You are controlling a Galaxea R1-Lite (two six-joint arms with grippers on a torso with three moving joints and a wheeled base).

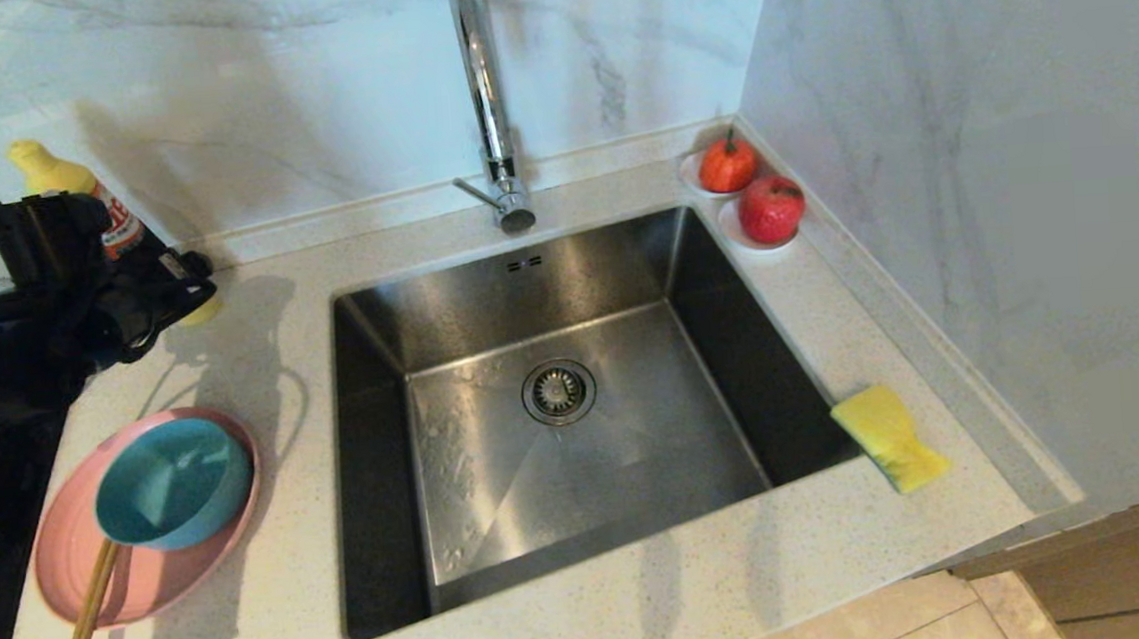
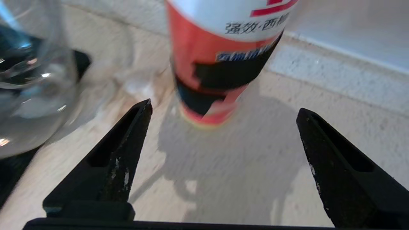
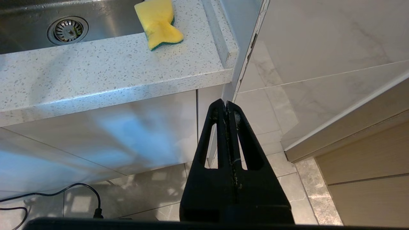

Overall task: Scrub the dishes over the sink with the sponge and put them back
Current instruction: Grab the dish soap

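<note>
The sponge [image 1: 888, 437] lies flat on the worktop [image 1: 570, 610] at the sink's [image 1: 555, 401] right rim, yellow face up with a thin green edge showing in the right wrist view; its long axis runs slantwise, one end at the basin's edge and the other pointing away from the basin toward the worktop's front right corner. The pink plate [image 1: 75, 555] sits flat on the worktop on the opposite side of the sink, with the teal-blue bowl [image 1: 172, 483] resting on it, tipped so that its mouth faces up and toward the sink. A pair of wooden chopsticks [image 1: 85, 624] lies across the plate's near rim, their long axis running from under the bowl out toward the front edge of the worktop. The left claw [image 2: 223, 110] is spread wide with nothing between its fingers [image 2: 127, 140]; it hangs low over the worktop behind the plate, facing a red-and-white labelled bottle [image 2: 223, 57] that stands upright just beyond its tips, with a clear glass bowl [image 2: 28, 89] off to one side. Plate and bowl lie near this claw, on its front side, apart from it; the sponge is well apart from it, across the whole sink. The right claw [image 3: 226, 105] is pressed together, empty, held above the worktop's level out past its front edge, over the floor tiles; the sponge lies beyond it, apart from it.
</note>
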